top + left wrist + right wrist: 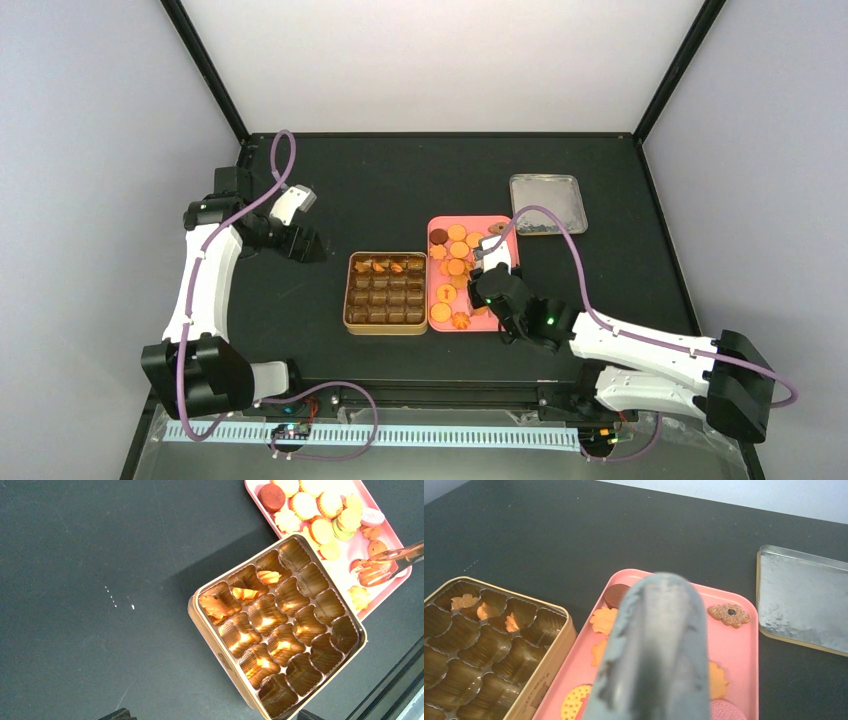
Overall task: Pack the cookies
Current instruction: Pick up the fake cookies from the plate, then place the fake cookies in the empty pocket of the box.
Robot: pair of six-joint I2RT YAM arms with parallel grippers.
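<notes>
1. Cookies [455, 265]: small flat discs, mostly round & orange-gold, some flower-shaped. Most lie flat on the pink tray [739, 650], loosely spread, a few touching or overlapping.
2. Odd ones on the tray:
   - dark brown round one [616, 595] at far-left corner
   - brown flower w/ dark centre [730, 614] near far-right corner
   - pale pink round one [372, 516]
3. Three orange cookies [244, 594] sit in the tin [386, 330], just left of the tray: far row, left three cells, one per cell, tilted against the cell walls.
</notes>
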